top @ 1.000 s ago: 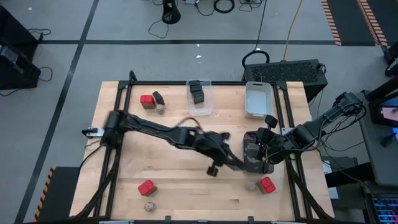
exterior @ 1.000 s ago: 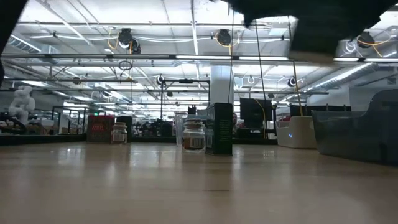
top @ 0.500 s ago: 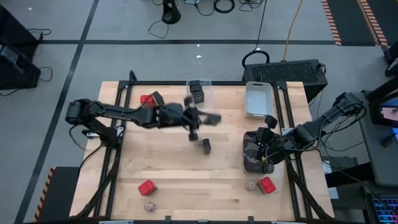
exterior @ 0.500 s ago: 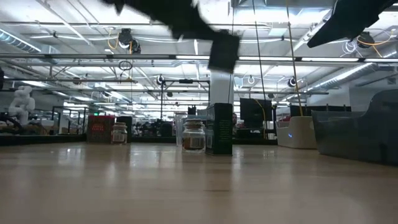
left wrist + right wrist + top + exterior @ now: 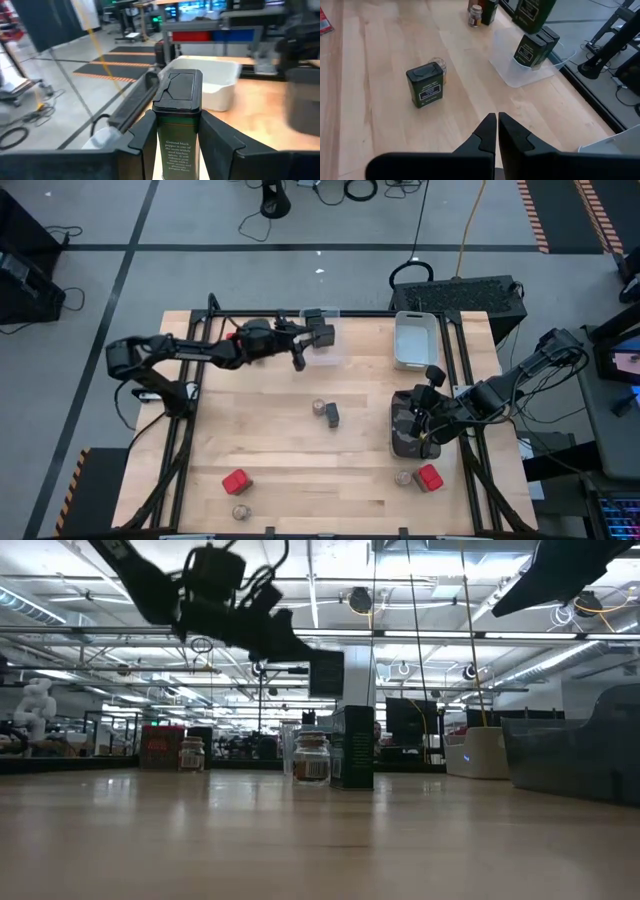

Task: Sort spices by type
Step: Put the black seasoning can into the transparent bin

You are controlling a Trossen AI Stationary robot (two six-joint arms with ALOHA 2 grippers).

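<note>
At upper centre of the high view, the left gripper (image 5: 300, 350) clenches a dark boxy pepper tin (image 5: 178, 125), base cut off; the right gripper (image 5: 497, 131) is clenched empty.

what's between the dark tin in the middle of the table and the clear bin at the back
Bare wood, seen in the high view: nothing lies between the dark tin and the clear bin.
</note>
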